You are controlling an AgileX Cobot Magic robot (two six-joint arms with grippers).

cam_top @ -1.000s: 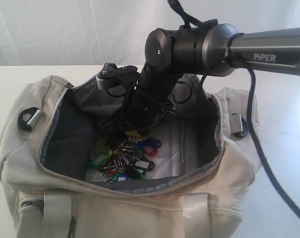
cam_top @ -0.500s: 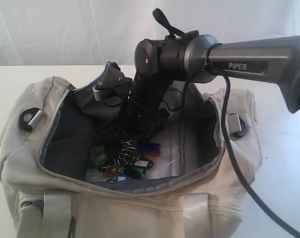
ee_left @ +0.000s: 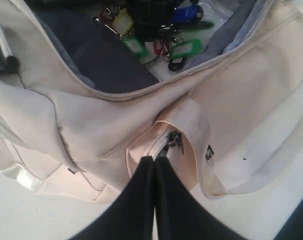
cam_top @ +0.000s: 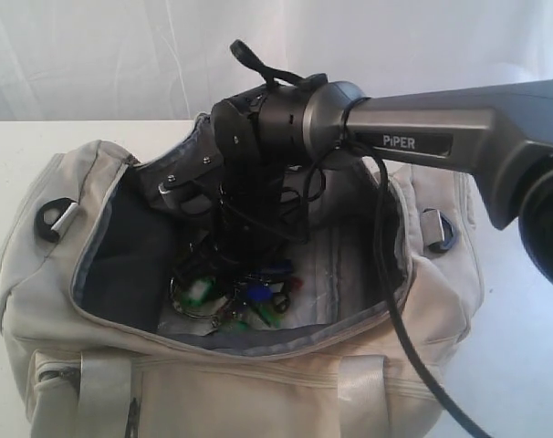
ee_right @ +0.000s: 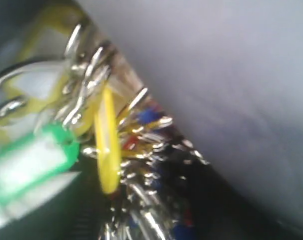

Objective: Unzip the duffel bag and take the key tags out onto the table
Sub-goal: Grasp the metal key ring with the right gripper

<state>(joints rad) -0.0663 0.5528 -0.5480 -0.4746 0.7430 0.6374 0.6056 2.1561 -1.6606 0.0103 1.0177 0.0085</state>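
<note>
Right jaws: lowered through the open mouth of the duffel bag (cam_top: 258,392) and hidden from the room under the wrist of the right arm (cam_top: 413,128), partly open, though whether they are already clamped on anything cannot be told. Directly below and around them lie the key tags (cam_top: 245,294), bunched on the pale floor of the bag. The blurred right wrist view is filled by a green tag (ee_right: 31,160), a yellow tag (ee_right: 107,150) and metal rings (ee_right: 86,75), which suggests the jaws are set right at the bunch so that one closing would catch it. The dark grey lining (cam_top: 121,246) stands on every side of them and the zip edge (cam_top: 286,349) gapes wide, so the unzipping looks done and lifting out is the step in hand. Left jaws: clenched, tips together, nothing seen between them, in the air well short of the zip pull (ee_left: 176,143) of an outer pocket, probably parked well above the table outside the bag to keep clear of the working arm. Outermost, the white counter (cam_top: 12,164) carries the bag, and every tag in view is inside the bag.
</note>
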